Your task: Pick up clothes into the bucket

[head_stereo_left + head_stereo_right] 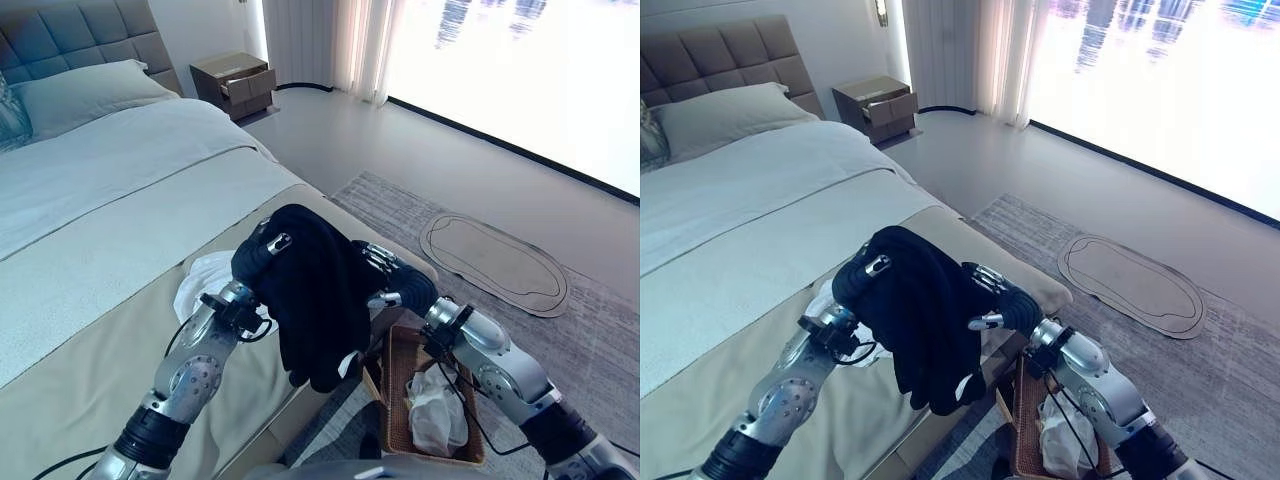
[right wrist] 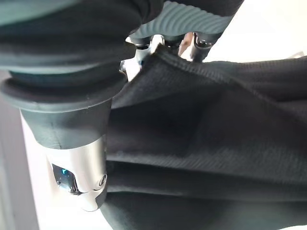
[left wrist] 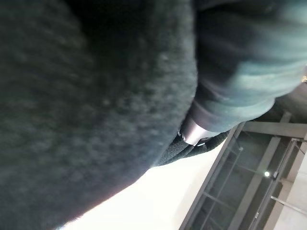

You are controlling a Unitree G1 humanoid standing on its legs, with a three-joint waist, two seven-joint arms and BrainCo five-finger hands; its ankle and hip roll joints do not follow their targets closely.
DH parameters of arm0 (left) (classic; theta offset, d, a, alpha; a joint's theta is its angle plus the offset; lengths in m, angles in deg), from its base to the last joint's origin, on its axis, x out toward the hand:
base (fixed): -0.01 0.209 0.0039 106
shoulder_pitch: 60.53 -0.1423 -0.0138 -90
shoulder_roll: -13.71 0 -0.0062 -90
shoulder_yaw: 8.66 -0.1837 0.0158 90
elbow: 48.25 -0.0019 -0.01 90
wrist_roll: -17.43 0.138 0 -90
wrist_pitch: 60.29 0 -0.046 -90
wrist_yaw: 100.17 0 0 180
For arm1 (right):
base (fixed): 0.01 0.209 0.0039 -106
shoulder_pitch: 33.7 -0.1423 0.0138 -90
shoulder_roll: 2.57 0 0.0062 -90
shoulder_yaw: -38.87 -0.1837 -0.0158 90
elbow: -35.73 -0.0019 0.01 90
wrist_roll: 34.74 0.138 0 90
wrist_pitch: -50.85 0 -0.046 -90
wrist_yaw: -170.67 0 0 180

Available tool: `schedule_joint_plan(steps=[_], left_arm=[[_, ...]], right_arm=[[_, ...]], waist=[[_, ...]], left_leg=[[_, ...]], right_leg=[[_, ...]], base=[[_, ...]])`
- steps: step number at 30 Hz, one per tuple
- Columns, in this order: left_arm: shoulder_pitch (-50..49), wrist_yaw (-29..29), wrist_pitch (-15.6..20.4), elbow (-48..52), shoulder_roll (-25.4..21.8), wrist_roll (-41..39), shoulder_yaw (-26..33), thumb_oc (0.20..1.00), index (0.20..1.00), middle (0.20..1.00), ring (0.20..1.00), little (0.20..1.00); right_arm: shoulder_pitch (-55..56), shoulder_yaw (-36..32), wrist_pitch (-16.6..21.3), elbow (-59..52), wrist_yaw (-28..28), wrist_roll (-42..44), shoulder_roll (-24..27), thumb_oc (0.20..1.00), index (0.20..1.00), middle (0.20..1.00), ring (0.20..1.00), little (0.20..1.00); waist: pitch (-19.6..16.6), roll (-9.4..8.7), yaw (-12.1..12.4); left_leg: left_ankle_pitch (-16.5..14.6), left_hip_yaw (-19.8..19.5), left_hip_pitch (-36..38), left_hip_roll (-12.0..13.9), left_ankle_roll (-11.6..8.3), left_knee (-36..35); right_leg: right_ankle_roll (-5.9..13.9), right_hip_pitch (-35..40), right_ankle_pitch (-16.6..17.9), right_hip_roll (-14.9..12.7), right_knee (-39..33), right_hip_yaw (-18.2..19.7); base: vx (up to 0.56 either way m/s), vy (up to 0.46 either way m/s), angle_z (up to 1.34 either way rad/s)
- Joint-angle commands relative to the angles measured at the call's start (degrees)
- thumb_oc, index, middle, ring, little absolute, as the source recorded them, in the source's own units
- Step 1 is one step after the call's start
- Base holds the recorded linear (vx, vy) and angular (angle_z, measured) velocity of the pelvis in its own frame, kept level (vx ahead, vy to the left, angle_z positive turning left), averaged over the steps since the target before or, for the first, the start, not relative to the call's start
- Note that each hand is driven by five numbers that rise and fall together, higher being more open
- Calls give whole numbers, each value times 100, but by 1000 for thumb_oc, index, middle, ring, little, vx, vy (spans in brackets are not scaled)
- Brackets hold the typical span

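Black garment (image 1: 315,295): we find it lifted above the bed's (image 1: 120,230) near right corner, hanging from the left hand. Left hand (image 1: 262,250) grips the cloth; right hand is open at its right side. Wicker basket (image 1: 400,350), on the floor lower right, holds white cloth (image 1: 435,410). Another white cloth (image 1: 205,280) lies on the bed.

We see a bed (image 1: 120,200) with a padded headboard (image 1: 70,35), a nightstand (image 1: 233,84) beyond it, pale curtains (image 1: 330,45) by a bright window (image 1: 530,70), and an oval mat (image 1: 495,262) on the grey rug (image 1: 600,340)
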Motion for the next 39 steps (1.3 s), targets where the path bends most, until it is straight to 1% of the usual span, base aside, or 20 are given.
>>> schedule_joint_plan(steps=[1,4,10,12,14,15,17,20,23,24,25,27,28,31,32,33,34,35,36,39], left_arm=[[136,79,453,138,90,12,404,200,200,200,200,200],[134,96,454,144,77,-8,404,200,200,200,200,200],[270,130,437,205,35,-30,247,200,200,200,200,200],[355,146,426,207,11,-30,122,200,200,200,200,200],[516,168,405,200,-64,-32,-63,200,200,200,200,200],[516,168,405,200,-64,-32,-63,200,200,200,200,200],[739,184,370,159,-107,-66,-308,200,200,200,200,200],[900,174,374,129,-119,-73,-454,200,200,200,200,200],[1160,145,347,55,-56,-84,-715,200,200,200,200,200],[1162,146,347,53,-56,-84,-715,200,200,200,200,200],[1228,115,355,3,-10,-59,-767,200,200,200,200,200],[1283,91,351,-65,36,-50,-821,200,200,200,200,200],[1343,71,354,-138,73,-40,-856,200,200,200,200,200],[1359,56,351,-200,102,-15,-852,200,200,200,200,200],[1351,36,365,-281,135,7,-864,200,200,200,200,200],[1356,32,379,-304,137,14,-861,200,200,200,200,200],[1357,33,379,-305,137,14,-861,200,200,200,200,200],[1347,24,386,-333,142,36,-846,200,200,200,200,200],[1303,-1,405,-392,156,55,-809,200,200,200,200,200],[1214,-41,426,-479,156,140,-719,200,200,200,200,200]], right_arm=[[-27,-340,442,-179,49,132,-167,1000,1000,1000,1000,1000],[23,-376,435,-116,59,157,-163,1000,1000,1000,1000,1000],[-53,-148,343,-55,-41,80,-112,1000,1000,1000,1000,1000],[-147,33,291,-19,-104,98,-101,1000,1000,1000,1000,1000],[-376,355,182,8,-246,139,-88,1000,1000,1000,1000,1000],[-377,356,182,8,-246,139,-88,1000,1000,1000,1000,1000],[-663,714,96,76,-331,104,-31,1000,1000,1000,1000,1000],[-819,894,70,129,-351,114,-38,1000,1000,1000,1000,1000],[-1174,1278,-11,131,-437,135,-175,1000,1000,1000,1000,1000],[-1176,1278,-11,133,-438,135,-176,1000,1000,1000,1000,1000],[-1292,1431,-41,124,-479,181,-296,1000,1000,1000,1000,1000],[-1422,1571,-79,95,-524,223,-371,1000,1000,1000,1000,1000],[-1528,1679,-124,72,-547,341,-476,1000,1000,1000,1000,1000],[-1644,1798,-167,-19,-587,516,-578,1000,1000,1000,1000,1000],[-1673,1871,-202,-52,-586,798,-689,1000,1000,1000,1000,1000],[-1700,1902,-200,-67,-594,902,-727,884,884,884,884,884],[-1701,1903,-199,-67,-594,903,-728,580,580,580,580,580],[-1690,1905,-200,-85,-579,1001,-758,354,354,354,354,354],[-1648,1900,-216,-135,-585,1228,-801,200,200,200,200,200],[-1588,1858,-234,-206,-578,1476,-831,200,200,200,200,200]], waist=[[-219,-206,-7],[-219,-206,-14],[-181,-204,-28],[-172,-199,-32],[-144,-204,-32],[-144,-204,-33],[-116,-208,-31],[-88,-207,-28],[-37,-209,-19],[-36,-209,-19],[-12,-211,-11],[4,-216,-5],[25,-221,0],[45,-227,9],[66,-230,13],[71,-232,16],[71,-232,15],[74,-234,18],[78,-236,26],[89,-241,29]], left_leg=[[-274,86,72,-154,-7,111],[-278,98,72,-153,-7,113],[-292,103,64,-156,-5,138],[-295,90,63,-160,0,149],[-294,76,50,-157,-1,165],[-294,75,50,-157,-1,165],[-290,54,27,-156,-7,181],[-285,43,12,-153,-8,192],[-278,18,-30,-159,-10,203],[-279,18,-31,-159,-9,204],[-274,7,-51,-159,-8,210],[-274,6,-64,-158,-8,215],[-267,-6,-88,-150,-8,218],[-266,-1,-96,-144,-8,222],[-264,3,-107,-140,-5,224],[-262,7,-114,-140,-6,224],[-262,7,-115,-140,-6,224],[-259,8,-117,-140,-7,221],[-257,17,-112,-144,-9,213],[-258,26,-114,-141,-9,209]], right_leg=[[124,175,-452,-56,176,-100],[123,172,-455,-51,179,-95],[121,155,-455,-56,200,-68],[119,149,-457,-57,207,-62],[115,145,-460,-60,214,-55],[115,145,-460,-60,214,-56],[108,125,-464,-57,227,-53],[108,112,-467,-58,246,-65],[102,73,-469,-54,262,-59],[102,72,-469,-54,263,-59],[99,51,-466,-50,270,-51],[98,38,-464,-49,270,-47],[98,8,-456,-47,273,-47],[94,-9,-458,-45,277,-35],[94,-29,-456,-40,280,-32],[95,-42,-456,-38,285,-30],[95,-43,-456,-39,286,-30],[99,-45,-453,-39,287,-30],[101,-39,-457,-37,288,-39],[98,-43,-467,-43,304,-51]], base=[[0,0,0],[0,0,0],[0,0,0],[0,0,0],[0,0,0],[0,0,0],[0,0,0],[0,0,0],[0,0,0],[0,0,0],[0,0,0],[0,0,0],[0,0,0],[0,0,0],[0,0,0],[0,0,0],[0,0,0],[0,0,0],[0,0,0],[0,0,0]])
